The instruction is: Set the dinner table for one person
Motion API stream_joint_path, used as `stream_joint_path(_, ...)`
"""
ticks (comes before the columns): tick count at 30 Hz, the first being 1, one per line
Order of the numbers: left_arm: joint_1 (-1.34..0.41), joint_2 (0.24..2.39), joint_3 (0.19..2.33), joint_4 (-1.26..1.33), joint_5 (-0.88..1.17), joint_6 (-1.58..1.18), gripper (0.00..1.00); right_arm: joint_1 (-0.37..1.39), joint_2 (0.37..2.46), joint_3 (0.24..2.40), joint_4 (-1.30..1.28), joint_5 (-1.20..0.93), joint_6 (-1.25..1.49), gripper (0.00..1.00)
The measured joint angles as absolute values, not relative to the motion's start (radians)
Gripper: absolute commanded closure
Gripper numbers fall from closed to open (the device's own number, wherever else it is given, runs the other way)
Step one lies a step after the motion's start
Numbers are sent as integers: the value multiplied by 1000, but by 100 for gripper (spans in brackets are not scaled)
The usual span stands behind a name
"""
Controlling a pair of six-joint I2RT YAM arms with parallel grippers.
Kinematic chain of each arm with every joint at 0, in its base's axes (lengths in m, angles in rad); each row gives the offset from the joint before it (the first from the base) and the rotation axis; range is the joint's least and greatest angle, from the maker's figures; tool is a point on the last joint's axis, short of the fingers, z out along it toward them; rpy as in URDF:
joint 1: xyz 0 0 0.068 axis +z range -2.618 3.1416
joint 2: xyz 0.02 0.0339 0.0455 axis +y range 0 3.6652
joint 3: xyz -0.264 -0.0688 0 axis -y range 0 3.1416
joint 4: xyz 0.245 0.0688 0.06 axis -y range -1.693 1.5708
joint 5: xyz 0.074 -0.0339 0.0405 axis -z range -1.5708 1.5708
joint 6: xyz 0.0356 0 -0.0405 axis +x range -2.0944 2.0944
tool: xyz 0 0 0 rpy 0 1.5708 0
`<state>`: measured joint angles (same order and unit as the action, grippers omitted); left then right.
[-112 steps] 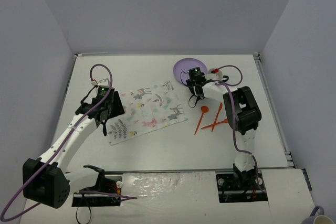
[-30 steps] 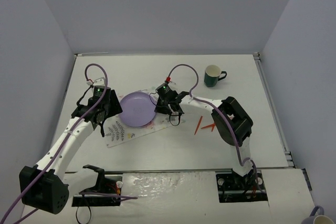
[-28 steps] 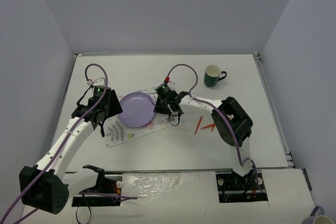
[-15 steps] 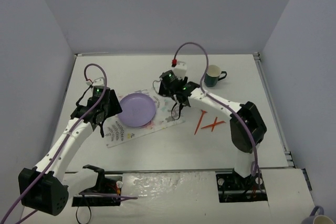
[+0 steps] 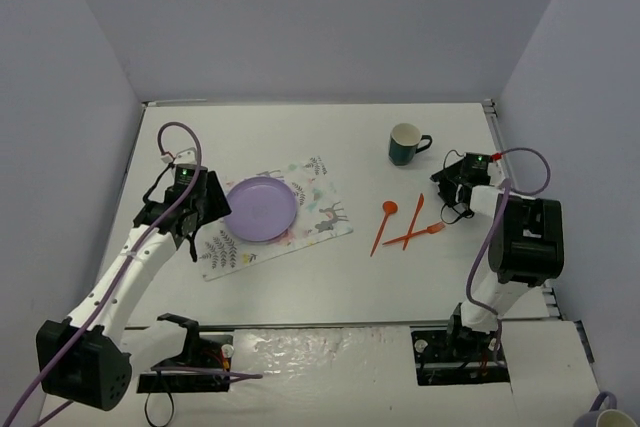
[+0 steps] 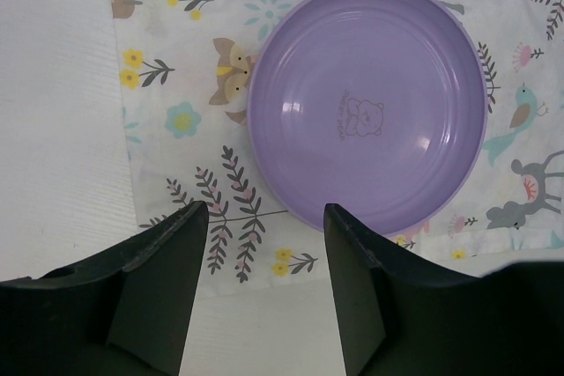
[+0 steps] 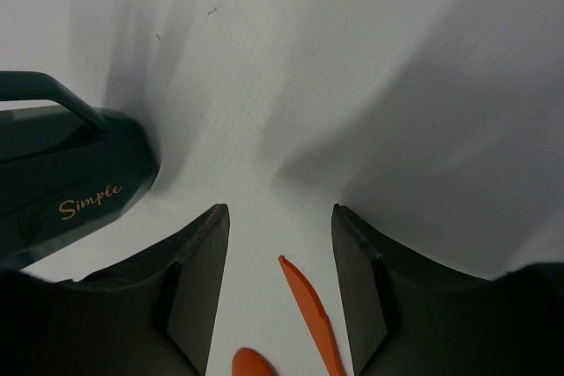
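The dinner table [image 5: 300, 287] is the big white tabletop. A purple plate [image 5: 262, 209] lies on a deer-printed placemat [image 5: 325, 212]. My left gripper [image 5: 203, 217] is open and empty just left of the plate; in the left wrist view its open jaws [image 6: 264, 209] frame the plate [image 6: 366, 103] on the placemat [image 6: 176, 121]. An orange spoon [image 5: 382, 222], knife [image 5: 414, 217] and fork [image 5: 420, 237] lie right of the placemat. My right gripper [image 5: 448, 190] is open and empty right of the cutlery. In the right wrist view [image 7: 280, 210] the knife tip [image 7: 304, 297] lies between the fingers.
A dark green mug [image 5: 405, 144] stands at the back right, just beyond my right gripper; it also shows in the right wrist view [image 7: 53, 173]. Grey walls close the table on three sides. The table's right edge [image 5: 520, 207] is near the right arm.
My right gripper brought the purple plate from the back of the table onto the placemat, let it go and swung right to beside the mug. My left arm barely moved.
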<state>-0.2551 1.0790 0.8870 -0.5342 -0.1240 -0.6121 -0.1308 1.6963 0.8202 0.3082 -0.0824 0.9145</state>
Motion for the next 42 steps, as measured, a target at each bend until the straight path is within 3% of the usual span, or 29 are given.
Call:
stream_joint_path(4,-252,1088,887,-531,-121,-612,48,-164,1790,788,558,-296,1031,56)
stream_joint_path(11,-252,1120,887,-519,-113,-611,48,-238,2065,668,1236,-571,1403,60)
stream_joint_path(17,-248,1134,887,-517,-109,-608,48,-247,2088,644,1344,-589,1449,61)
stream_joint_path(27,-248,1139,887,-500,-101,-609,49,-240,2033,722,1237,-604,1384,70)
stream_joint_path(33,-248,1135,886,-498,-105,-609,49,-140,1905,1068,609,-414,991,73)
stream_joint_path(36,-248,1127,886,-497,-106,-609,49,-70,1855,1169,449,-306,829,74)
stream_joint_path(42,-248,1122,886,-496,-105,-610,49,-29,1820,1170,262,-152,655,76)
